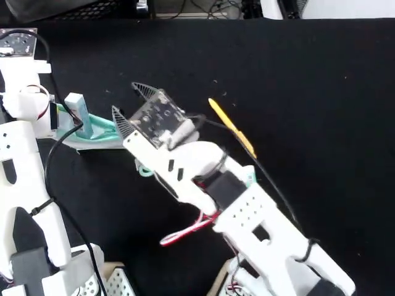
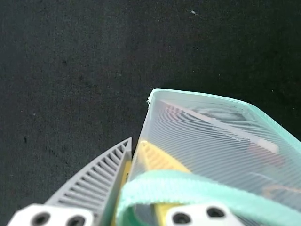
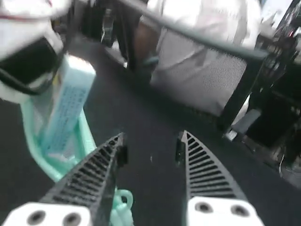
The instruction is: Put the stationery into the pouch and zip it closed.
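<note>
The translucent pouch (image 1: 95, 131) with mint trim lies at the table's left, and my left gripper (image 1: 62, 120) is shut on its edge. In the left wrist view the pouch (image 2: 211, 141) fills the space beside my left gripper (image 2: 136, 157), with the gripper's yellow (image 2: 157, 162) finger showing through it. A light blue box (image 1: 78, 113) stands upright in the pouch's mouth. My right gripper (image 1: 123, 97) hovers open just right of the pouch, with nothing between its fingers. Its wrist view shows the right gripper (image 3: 151, 141) beside the blue box (image 3: 66, 110) and the pouch (image 3: 44, 162). A yellow pen (image 1: 232, 127) lies on the table.
The black table (image 1: 308, 92) has free room to the right and at the back. A mint loop (image 1: 145, 170) lies under the right arm. Red wires (image 1: 185, 231) hang below that arm. Dark furniture (image 3: 235, 94) stands beyond the table's far edge.
</note>
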